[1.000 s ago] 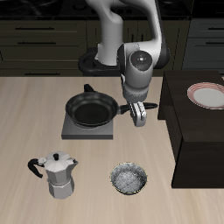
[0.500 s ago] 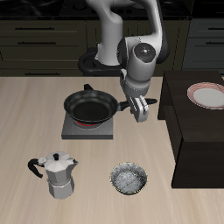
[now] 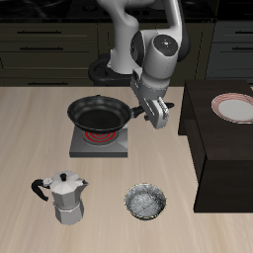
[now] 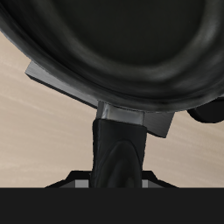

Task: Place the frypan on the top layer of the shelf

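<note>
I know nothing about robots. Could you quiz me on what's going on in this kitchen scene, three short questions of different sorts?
1. True or false: the frypan rests flat on the hotplate.
2. What lies on the shelf? A) a plate B) the bowl C) the moka pot
3. Fill in: the gripper is shut on the pan's ______.

Key: 1. False: it is held above the hotplate, whose red rings show. 2. A, the plate. 3. Handle.
</note>
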You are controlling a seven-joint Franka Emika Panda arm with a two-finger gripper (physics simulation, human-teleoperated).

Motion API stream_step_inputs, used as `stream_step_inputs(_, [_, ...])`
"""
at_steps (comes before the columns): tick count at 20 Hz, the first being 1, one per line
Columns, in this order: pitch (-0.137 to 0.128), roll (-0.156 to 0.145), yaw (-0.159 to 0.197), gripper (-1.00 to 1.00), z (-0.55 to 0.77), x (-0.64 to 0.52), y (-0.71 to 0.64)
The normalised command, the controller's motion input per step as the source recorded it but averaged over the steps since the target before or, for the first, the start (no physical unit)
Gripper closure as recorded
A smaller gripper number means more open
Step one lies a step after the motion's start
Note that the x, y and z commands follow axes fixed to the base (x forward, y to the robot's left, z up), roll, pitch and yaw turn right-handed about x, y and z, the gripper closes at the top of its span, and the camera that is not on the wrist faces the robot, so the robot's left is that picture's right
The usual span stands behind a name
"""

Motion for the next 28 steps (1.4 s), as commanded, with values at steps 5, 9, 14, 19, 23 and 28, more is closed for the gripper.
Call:
stream_step_inputs(5, [-0.001,-0.009,0.169,1.00,0.29,0.15,-0.11])
stream_step_inputs(9, [-0.008,-0.042,0.145,1.00,0.22,0.12,-0.17])
stream_step_inputs(14, [-0.012,0.004,0.142,1.00,0.17,0.10,-0.06])
stream_step_inputs(19, [0.003,0.036,0.238,1.00,0.16,0.14,0.06])
stream_step_inputs(23, [0.002,0.050,0.193,1.00,0.10,0.06,0.08])
stream_step_inputs(28, [-0.001,0.066,0.168,1.00,0.07,0.11,0.07])
